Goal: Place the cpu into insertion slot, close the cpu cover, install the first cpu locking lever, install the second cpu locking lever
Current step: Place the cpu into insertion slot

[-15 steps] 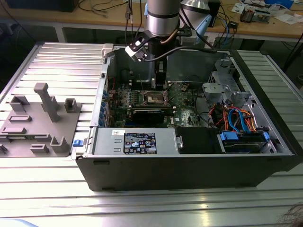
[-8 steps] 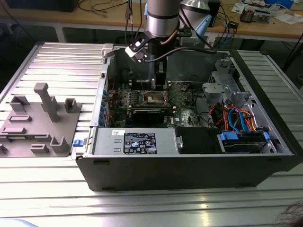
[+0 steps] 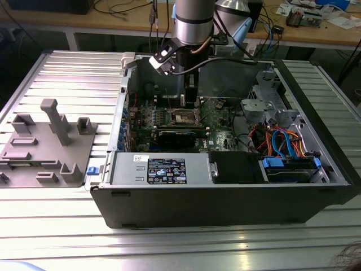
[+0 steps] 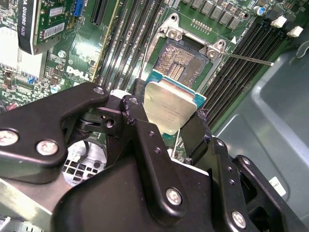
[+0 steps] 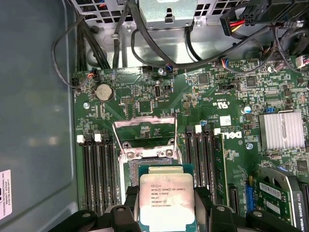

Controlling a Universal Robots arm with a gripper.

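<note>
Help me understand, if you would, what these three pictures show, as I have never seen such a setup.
This is a single robot arm working inside an open computer case, which lies on a ribbed metal table. The exterior view comes from a camera off the arm and takes in the whole scene. A grey parts holder sits beside the case, at the exterior view's left. Both wrist views come from cameras riding on the arm, looking past its gripper at the green circuit board. The black fingers are shut on the cpu, a small square chip with a silvery top, and grip it by its edges. Just beyond the chip is the insertion slot, which is empty, with the cpu cover swung open.
</note>
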